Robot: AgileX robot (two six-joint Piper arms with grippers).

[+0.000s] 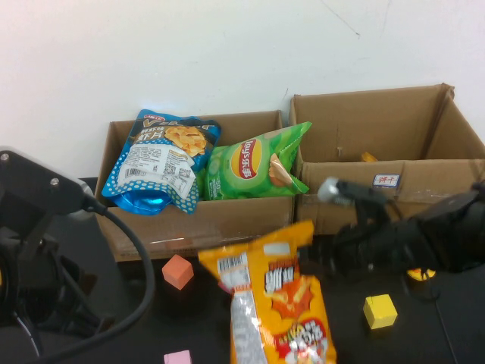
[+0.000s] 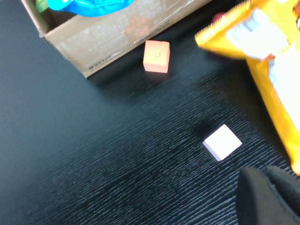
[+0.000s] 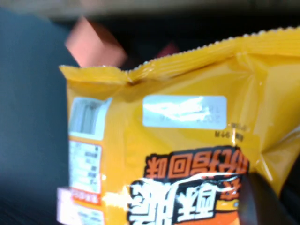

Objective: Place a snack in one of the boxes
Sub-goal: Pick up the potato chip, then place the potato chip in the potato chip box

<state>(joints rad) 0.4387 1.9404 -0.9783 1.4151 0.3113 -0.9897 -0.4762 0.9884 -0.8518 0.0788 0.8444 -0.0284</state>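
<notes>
- Jaws first: I am reading the right gripper (image 1: 309, 256) as clenched on the upper right edge of the orange snack bag (image 1: 276, 303); one dark finger (image 3: 262, 201) is pressing over the bag's face in the right wrist view, though the opposing finger is hidden from me.
- Left gripper (image 2: 269, 197) is showing only as a dark shape high over the table's near left part, and its jaws are closed on nothing.
- Orange snack bag is hanging or dragging near the table's near edge, about mid-width, blurred as if moving. I am judging the pinch as shallow and off to one side, so the bag may swing or slip out as it is lifted.
- Pink block (image 2: 222, 142) is lying just beside the bag's left edge, the yellow block (image 1: 380, 311) to its right; a trailing bag bottom could be sweeping either one along.
- Orange block (image 1: 178, 271) is sitting close to the front wall of the left box (image 1: 227, 220); the bag's tail could be catching on that wall if the lift is too low.
- Left box is already holding a blue bag (image 1: 163, 161) and a green chip bag (image 1: 254, 163), so I am worrying about a drop there perching on top and sliding out.
- Right box (image 1: 379, 121), toward the far right corner, is looking the roomier choice.
</notes>
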